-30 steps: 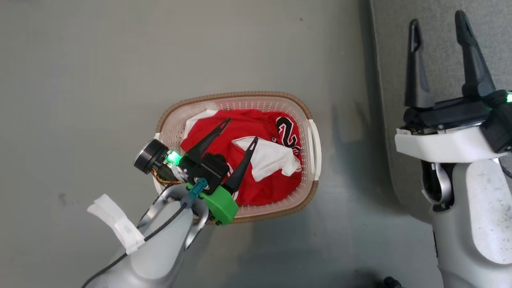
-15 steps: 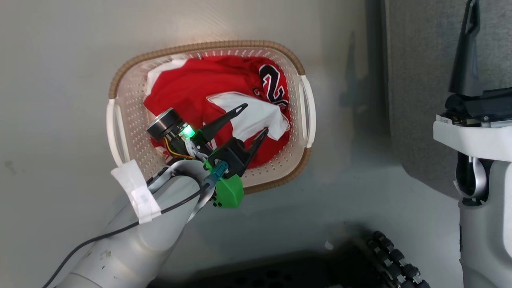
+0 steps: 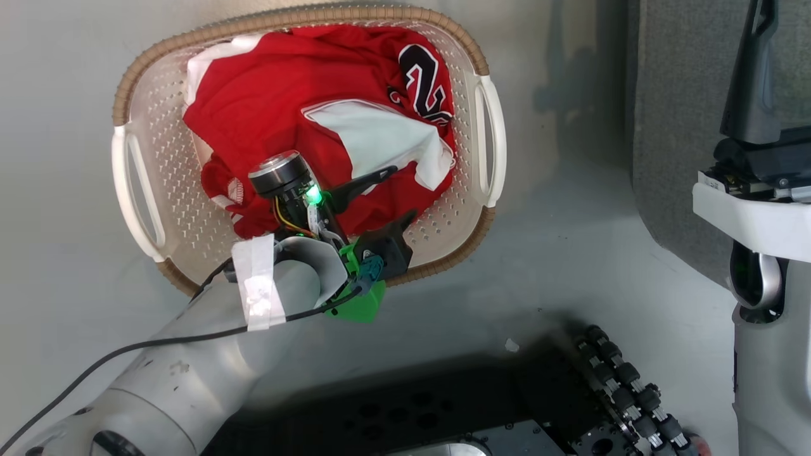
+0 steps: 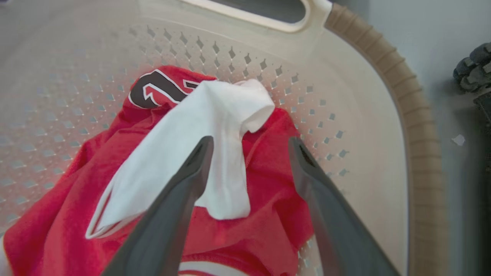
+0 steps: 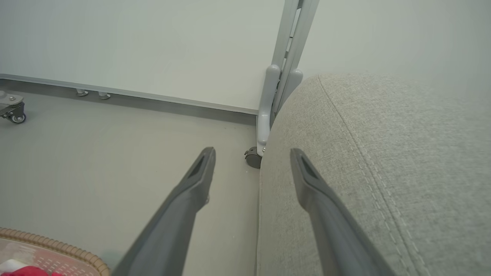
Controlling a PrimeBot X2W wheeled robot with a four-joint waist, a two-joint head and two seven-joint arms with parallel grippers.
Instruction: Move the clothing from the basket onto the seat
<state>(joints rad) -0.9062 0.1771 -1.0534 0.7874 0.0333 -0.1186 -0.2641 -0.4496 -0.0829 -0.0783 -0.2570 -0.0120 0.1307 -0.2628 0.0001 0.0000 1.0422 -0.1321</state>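
The cream basket (image 3: 488, 136) stands on the grey floor and holds the red clothing (image 3: 272, 95). A black number (image 3: 421, 79) and a white panel (image 3: 380, 136) show on top of the heap. My left gripper (image 3: 402, 193) is open, low inside the basket at the heap's near right edge. In the left wrist view its fingers (image 4: 250, 140) straddle the white fold (image 4: 199, 130) and the red fabric (image 4: 268, 199), with nothing clamped. My right gripper (image 5: 252, 150) is open and empty, held up beside the grey seat (image 5: 383, 153), which lies right of the basket (image 3: 678, 95).
My dark base with its roller wheels (image 3: 621, 386) sits just below the basket. A small white scrap (image 3: 510, 345) lies on the floor. Past the seat's corner stands a white panel (image 5: 285, 57) on a castor (image 5: 253, 158).
The head camera has dipped, so the basket looks larger and higher in the picture. My left gripper has sunk deeper into the basket, toward the heap's right side, and has stayed open.
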